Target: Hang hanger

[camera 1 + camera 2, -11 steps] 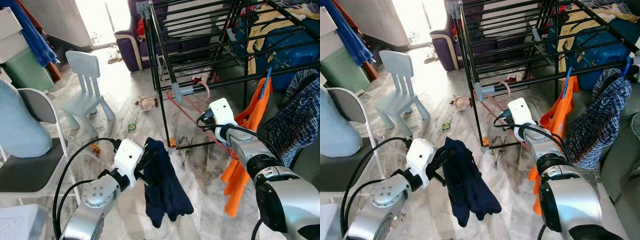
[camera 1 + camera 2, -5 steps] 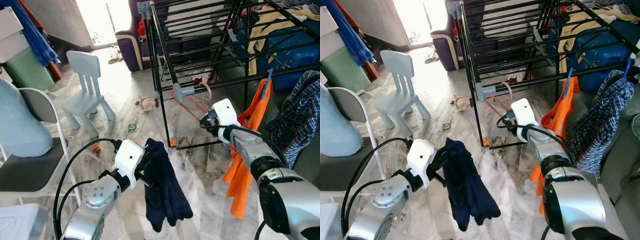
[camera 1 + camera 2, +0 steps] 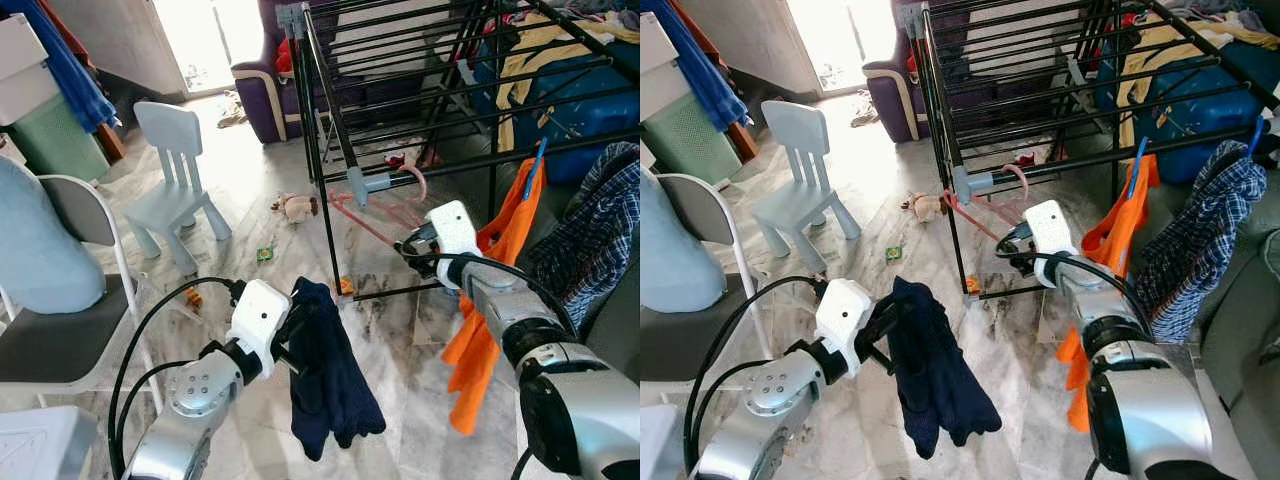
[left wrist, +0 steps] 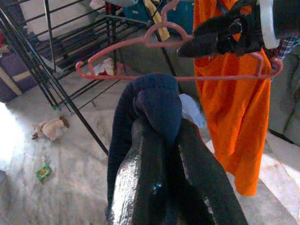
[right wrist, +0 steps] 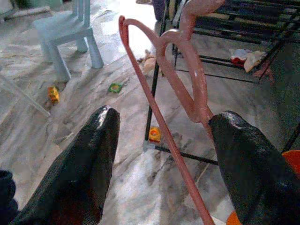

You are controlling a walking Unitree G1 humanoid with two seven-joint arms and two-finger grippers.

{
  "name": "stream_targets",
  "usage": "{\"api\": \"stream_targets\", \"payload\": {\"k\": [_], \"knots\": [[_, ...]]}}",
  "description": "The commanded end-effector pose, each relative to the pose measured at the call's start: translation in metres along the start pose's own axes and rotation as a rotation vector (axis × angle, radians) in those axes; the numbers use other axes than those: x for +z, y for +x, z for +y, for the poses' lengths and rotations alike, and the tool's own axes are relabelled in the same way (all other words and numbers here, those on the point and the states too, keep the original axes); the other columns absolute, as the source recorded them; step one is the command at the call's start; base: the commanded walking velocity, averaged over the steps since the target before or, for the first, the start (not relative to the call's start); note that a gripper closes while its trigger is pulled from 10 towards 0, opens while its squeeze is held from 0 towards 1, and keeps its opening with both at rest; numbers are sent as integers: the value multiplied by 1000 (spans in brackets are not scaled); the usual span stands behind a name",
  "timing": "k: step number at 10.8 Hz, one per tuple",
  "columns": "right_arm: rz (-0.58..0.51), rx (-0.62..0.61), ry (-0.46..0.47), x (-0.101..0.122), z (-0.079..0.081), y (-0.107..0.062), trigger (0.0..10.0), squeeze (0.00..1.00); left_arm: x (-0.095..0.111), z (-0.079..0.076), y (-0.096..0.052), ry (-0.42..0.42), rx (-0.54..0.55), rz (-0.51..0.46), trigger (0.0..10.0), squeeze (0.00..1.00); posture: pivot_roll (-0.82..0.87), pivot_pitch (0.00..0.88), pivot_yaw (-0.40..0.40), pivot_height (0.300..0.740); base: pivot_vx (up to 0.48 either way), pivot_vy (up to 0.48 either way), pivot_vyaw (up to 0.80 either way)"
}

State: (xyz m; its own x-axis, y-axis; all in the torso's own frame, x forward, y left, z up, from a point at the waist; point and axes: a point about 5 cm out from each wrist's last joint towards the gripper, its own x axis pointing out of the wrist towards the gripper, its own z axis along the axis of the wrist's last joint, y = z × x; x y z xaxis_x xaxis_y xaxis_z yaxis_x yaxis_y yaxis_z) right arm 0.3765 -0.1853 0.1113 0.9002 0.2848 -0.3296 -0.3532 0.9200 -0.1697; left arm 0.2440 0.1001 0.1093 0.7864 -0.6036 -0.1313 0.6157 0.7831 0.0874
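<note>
Smooth pink plastic hanger (image 5: 180,79), matt black metal drying rack (image 3: 400,90), soft navy cloth garment (image 3: 325,375), glossy marble floor (image 3: 250,230).

A pink hanger (image 3: 378,212) sits at centre frame against a black drying rack (image 3: 330,190). Lower centre, a navy garment (image 3: 330,375) droops from the left gripper (image 3: 290,345), whose fingers are black under a white casing. Right of centre, the right gripper (image 3: 408,247) is black and white too. An orange cloth (image 3: 490,300) hangs at the right beside a blue-and-white checked shirt (image 3: 590,240). Upper left stands a pale blue child's chair (image 3: 175,180); the floor (image 3: 250,260) is grey-veined white marble.
</note>
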Motion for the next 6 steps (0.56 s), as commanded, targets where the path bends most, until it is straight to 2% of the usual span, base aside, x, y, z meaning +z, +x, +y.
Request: {"api": "stream_targets", "payload": {"k": [1, 2, 3, 4, 5, 6], "knots": [[51, -18, 33, -16, -2, -4, 10000, 0, 0, 2, -2, 16, 12, 2, 10000, 0, 0, 0, 136, 740, 0, 0, 0], [42, -22, 39, -16, -3, -5, 10000, 0, -1, 2, -2, 16, 12, 2, 10000, 0, -2, 0, 136, 740, 0, 0, 0], [40, -31, 42, -15, -7, -6, 10000, 839, 0, 2, -1, 16, 11, 1, 10000, 0, -6, 0, 139, 740, 0, 0, 0], [52, -30, 19, -15, -9, -7, 10000, 761, 0, 2, -1, 17, 9, 2, 10000, 0, -6, 0, 139, 740, 0, 0, 0], [66, -22, 12, -16, -13, -9, 10000, 20, 0, 2, 0, 16, 11, 2, 10000, 0, -7, 0, 135, 740, 0, 0, 0], [83, -15, -3, -19, -16, -12, 10000, 0, -1, 2, -1, 14, 14, 4, 10000, 0, -7, 0, 132, 740, 0, 0, 0]]}}
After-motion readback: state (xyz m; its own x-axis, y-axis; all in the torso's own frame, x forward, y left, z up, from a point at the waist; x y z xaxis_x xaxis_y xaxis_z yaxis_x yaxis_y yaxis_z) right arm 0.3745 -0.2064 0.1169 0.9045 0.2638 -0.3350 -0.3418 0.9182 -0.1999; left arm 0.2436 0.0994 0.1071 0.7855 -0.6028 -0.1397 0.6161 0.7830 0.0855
